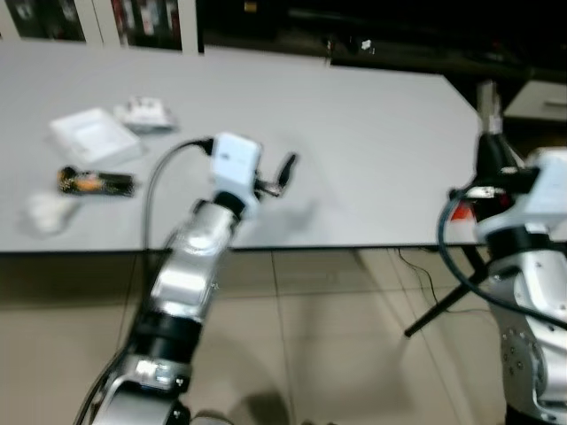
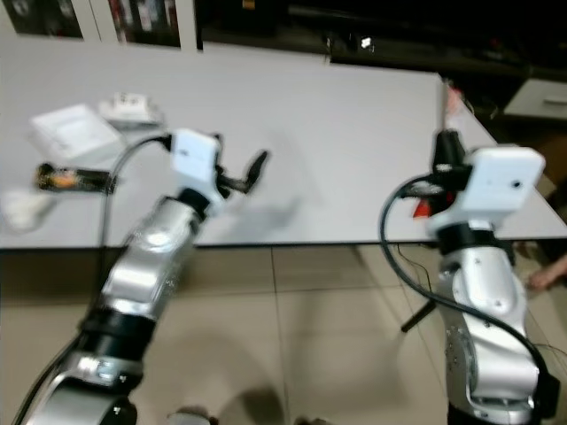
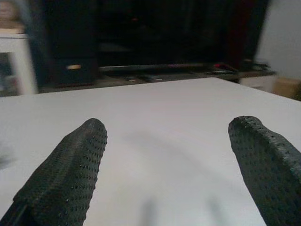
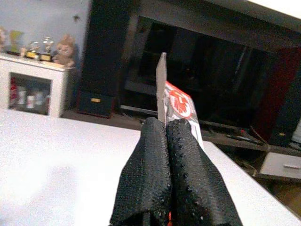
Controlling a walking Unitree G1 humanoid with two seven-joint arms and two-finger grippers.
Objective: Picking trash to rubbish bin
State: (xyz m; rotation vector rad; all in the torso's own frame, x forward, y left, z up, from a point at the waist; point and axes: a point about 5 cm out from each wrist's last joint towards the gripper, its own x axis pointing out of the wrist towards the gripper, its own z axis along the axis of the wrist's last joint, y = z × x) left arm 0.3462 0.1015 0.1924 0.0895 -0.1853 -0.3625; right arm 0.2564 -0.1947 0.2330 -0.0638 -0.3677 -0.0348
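Observation:
Several pieces of trash lie at the far left of the white table point(image 1: 372, 124): a flat white packet point(image 1: 93, 135), a crumpled white wrapper point(image 1: 146, 113), a black and orange wrapper point(image 1: 96, 182) and a white tissue ball point(image 1: 49, 212). My left gripper point(image 1: 285, 170) is open over the table's front middle, to the right of the trash, with nothing between its fingers point(image 3: 70, 179). My right gripper point(image 2: 446, 150) is raised at the table's right corner. It is shut on a red and white wrapper point(image 4: 181, 106) that sticks up past the fingertips.
A dark cabinet with a screen point(image 4: 211, 70) stands beyond the table's far edge. White shelving point(image 1: 97, 22) is at the back left. A black table leg point(image 1: 443, 305) slants to the tiled floor point(image 1: 337, 354) under the right corner.

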